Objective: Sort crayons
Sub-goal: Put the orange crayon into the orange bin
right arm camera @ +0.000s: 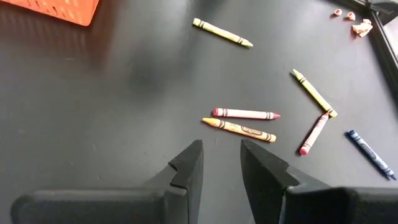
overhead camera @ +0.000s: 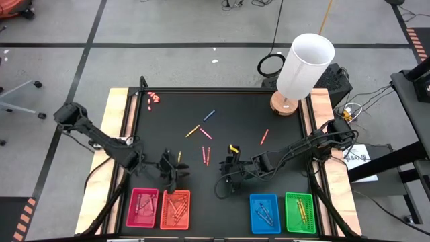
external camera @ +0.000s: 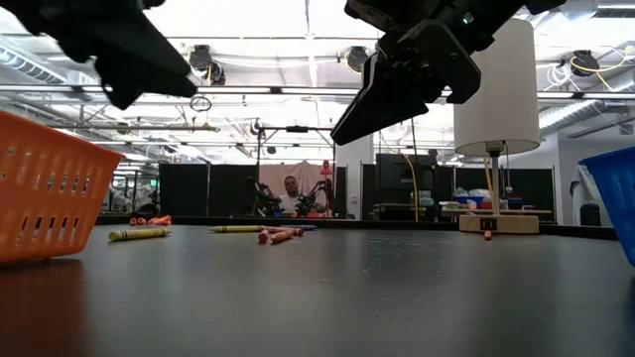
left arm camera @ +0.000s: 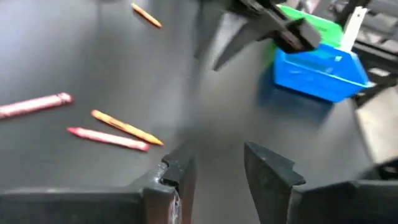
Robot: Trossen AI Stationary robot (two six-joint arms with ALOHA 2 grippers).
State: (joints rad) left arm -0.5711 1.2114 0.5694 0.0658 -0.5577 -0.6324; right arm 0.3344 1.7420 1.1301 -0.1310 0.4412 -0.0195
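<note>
Both empty pincers, left (overhead camera: 172, 176) and right (overhead camera: 225, 183), hover spread over the surface's (overhead camera: 269, 114) middle, crayons (overhead camera: 205, 154) toward twelve.

Loose crayons (overhead camera: 205, 142) flat, scattered mid-table in yellow, red, orange, blue; others heaped in the trays

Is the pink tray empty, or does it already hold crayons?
Not empty: in the high view the pink tray holds a few crayons lying flat inside. Their exact number cannot be told.
</note>
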